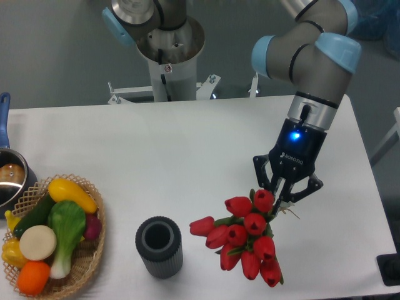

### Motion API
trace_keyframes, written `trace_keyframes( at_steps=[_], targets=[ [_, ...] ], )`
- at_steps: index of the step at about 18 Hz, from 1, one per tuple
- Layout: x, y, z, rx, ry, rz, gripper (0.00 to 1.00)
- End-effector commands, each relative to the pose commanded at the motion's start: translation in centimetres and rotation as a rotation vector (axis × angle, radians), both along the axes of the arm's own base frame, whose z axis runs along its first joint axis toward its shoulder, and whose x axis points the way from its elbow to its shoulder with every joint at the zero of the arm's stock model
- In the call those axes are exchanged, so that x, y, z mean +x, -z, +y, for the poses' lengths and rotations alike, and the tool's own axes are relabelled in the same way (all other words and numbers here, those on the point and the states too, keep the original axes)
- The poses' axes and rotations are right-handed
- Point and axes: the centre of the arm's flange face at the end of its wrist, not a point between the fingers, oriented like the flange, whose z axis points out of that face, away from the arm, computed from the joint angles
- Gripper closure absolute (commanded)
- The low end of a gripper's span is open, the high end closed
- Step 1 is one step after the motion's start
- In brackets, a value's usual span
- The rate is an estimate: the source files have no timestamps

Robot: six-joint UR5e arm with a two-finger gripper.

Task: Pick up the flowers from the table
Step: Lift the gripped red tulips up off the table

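The flowers (247, 240), a bunch of red tulip buds with green leaves, are at the front right of the white table (187, 144). The buds point toward the front left. My gripper (284, 201) comes down from above at the bunch's upper right end, its fingers closed in around the stem end. Most of the stems are hidden behind the fingers; only a few thin tips show beside them. I cannot tell whether the buds rest on the table or hang just above it.
A dark grey ribbed cylindrical vase (159, 245) stands upright left of the flowers. A wicker basket (87, 262) of toy vegetables sits at the front left, with a metal pot (9, 178) behind it. The arm's base (169, 50) stands at the back edge.
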Motion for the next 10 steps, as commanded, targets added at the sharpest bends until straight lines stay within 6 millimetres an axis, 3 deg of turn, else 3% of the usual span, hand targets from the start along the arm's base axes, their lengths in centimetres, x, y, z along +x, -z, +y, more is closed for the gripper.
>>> trace_keyframes(
  at_steps=[10],
  targets=[
    [-0.58,-0.63,-1.13,0.017,-0.016,-0.002,0.86]
  ],
)
